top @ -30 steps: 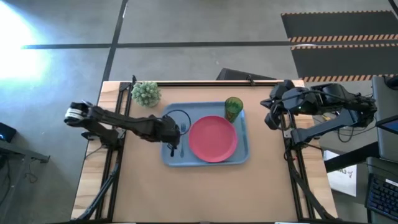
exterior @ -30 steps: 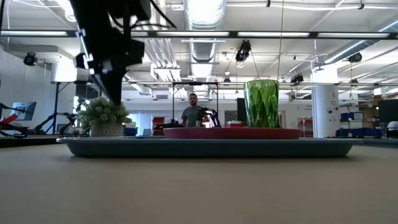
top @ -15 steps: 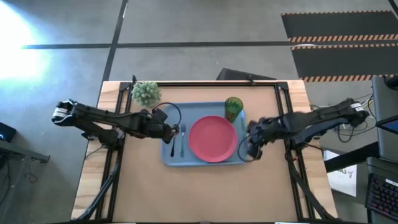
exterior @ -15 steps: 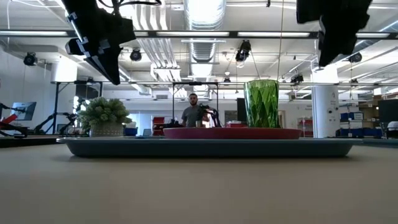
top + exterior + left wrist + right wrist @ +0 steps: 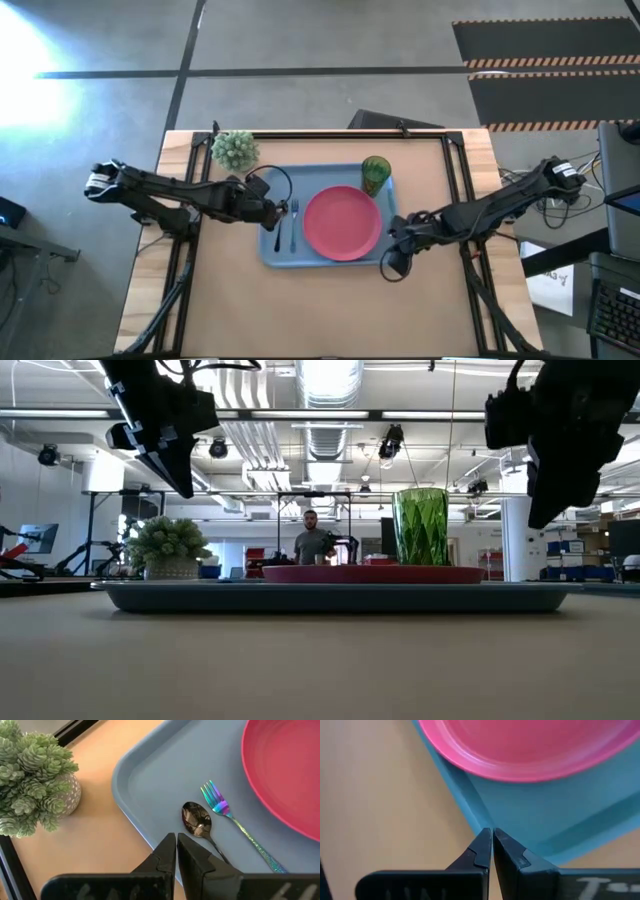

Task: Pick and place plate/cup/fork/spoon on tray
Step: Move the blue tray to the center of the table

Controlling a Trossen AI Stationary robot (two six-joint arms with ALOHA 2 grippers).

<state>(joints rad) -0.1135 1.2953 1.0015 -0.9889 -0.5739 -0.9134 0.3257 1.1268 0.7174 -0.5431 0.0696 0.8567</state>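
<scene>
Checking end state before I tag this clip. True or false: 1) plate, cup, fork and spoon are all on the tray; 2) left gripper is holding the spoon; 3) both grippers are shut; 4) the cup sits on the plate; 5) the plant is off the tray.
1) True: the plate, cup, fork and spoon all sit on the tray.
2) False: the left gripper is shut on nothing, above the tray's edge by the spoon.
3) True: the right gripper is shut too, at a tray corner.
4) False: the cup stands on the tray beside the plate.
5) True: the plant stands on the table.
</scene>
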